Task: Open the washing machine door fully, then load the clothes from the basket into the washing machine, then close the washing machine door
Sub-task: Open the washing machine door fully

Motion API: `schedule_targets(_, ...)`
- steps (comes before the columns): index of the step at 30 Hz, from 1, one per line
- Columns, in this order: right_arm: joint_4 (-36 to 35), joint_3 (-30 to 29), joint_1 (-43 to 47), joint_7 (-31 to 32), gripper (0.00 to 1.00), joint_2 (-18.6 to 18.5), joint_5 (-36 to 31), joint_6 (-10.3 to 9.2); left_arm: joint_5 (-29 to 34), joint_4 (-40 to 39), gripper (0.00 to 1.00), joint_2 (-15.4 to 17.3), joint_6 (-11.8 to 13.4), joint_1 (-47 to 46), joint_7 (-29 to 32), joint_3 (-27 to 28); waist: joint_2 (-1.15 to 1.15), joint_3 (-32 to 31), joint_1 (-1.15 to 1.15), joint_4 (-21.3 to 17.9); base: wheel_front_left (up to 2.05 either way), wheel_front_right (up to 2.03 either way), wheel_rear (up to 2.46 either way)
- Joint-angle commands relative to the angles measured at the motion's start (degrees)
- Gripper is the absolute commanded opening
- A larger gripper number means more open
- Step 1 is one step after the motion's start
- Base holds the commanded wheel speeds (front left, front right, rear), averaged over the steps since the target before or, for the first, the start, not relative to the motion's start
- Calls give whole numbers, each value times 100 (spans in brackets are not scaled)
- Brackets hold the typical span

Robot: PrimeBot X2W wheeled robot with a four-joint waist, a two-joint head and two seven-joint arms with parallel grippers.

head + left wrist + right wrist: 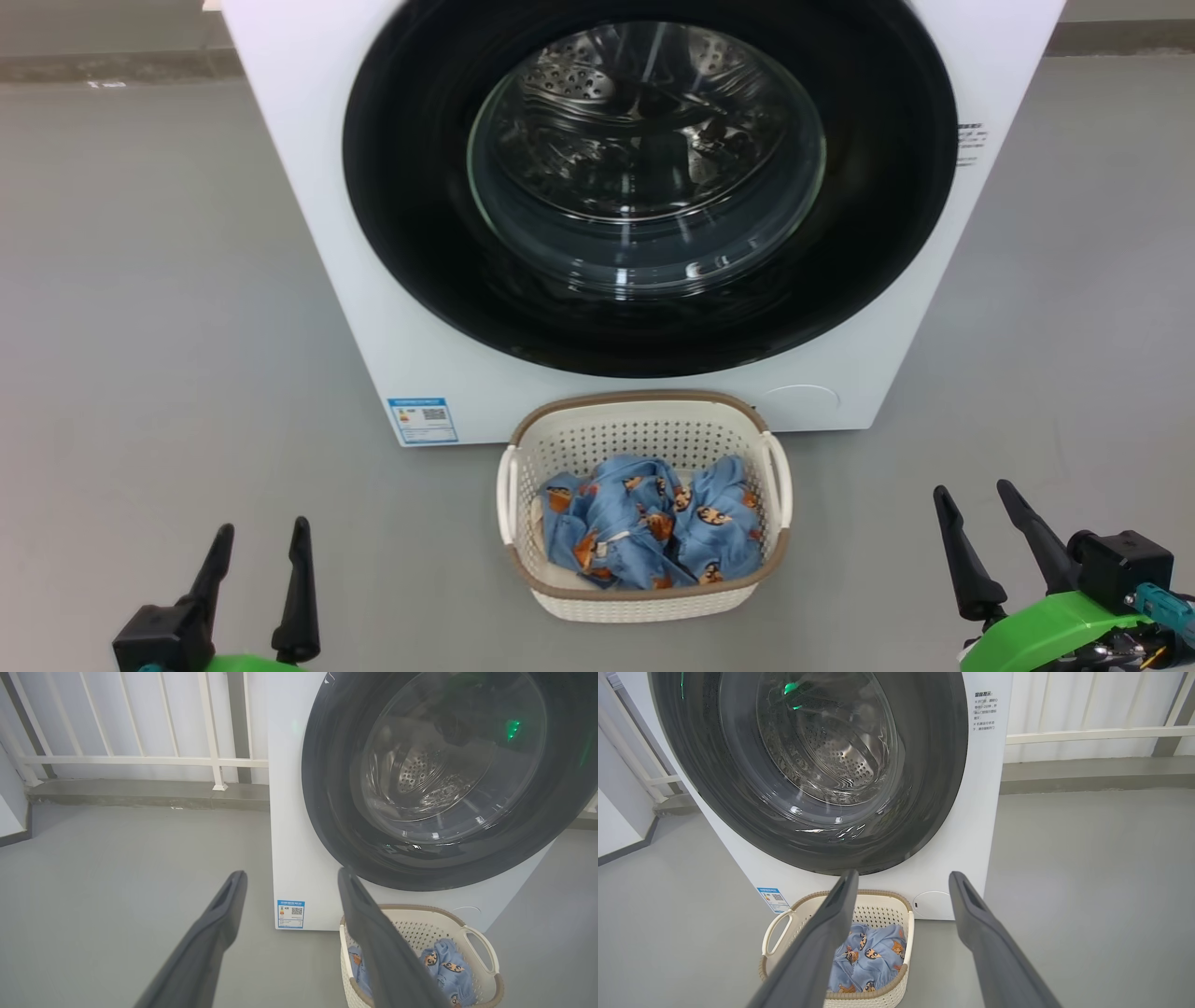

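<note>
While the washing machine door sits shut, flush against the front of the white washing machine, the perforated steel drum shows through its bulging glass centre, inside the wide glossy black rim. The machine stands on a grey floor, with a blue label sticker at the lower left of its front and a round white cover at the lower right. Just in front of the machine, below the door, the basket rests upright on the floor, its far rim close to the machine's base; whether they touch cannot be told. The clothes lie bunched inside the basket, light-blue fabric with small orange-brown figures, piled below the brown rim. The left end effector hangs low at the near left, well apart from the basket, its two dark fingers spread wide with nothing between them. The right end effector hangs at the near right, also well apart from the basket, its fingers likewise splayed and empty. In the left wrist view a white railing runs along the wall behind the machine, and the basket with its clothes sits past the spread fingers.
</note>
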Motion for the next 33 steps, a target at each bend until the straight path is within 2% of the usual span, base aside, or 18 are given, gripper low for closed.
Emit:
schedule_targets(1,-151,97,-123,-70,100,-85,-10,9,73,-116,100,75,-14,-179,-77,199,0,4,0,-8,84,84,-167)
schedule_targets(26,-195,42,-157,-70,100,-55,7,9,-25,-166,100,5,-14,-284,-77,277,0,156,0,-43,120,120,-239)
schedule_targets(33,-181,-3,-191,-70,100,-60,21,9,-65,-219,100,-12,-14,-311,-77,320,0,195,0,-45,87,87,-175)
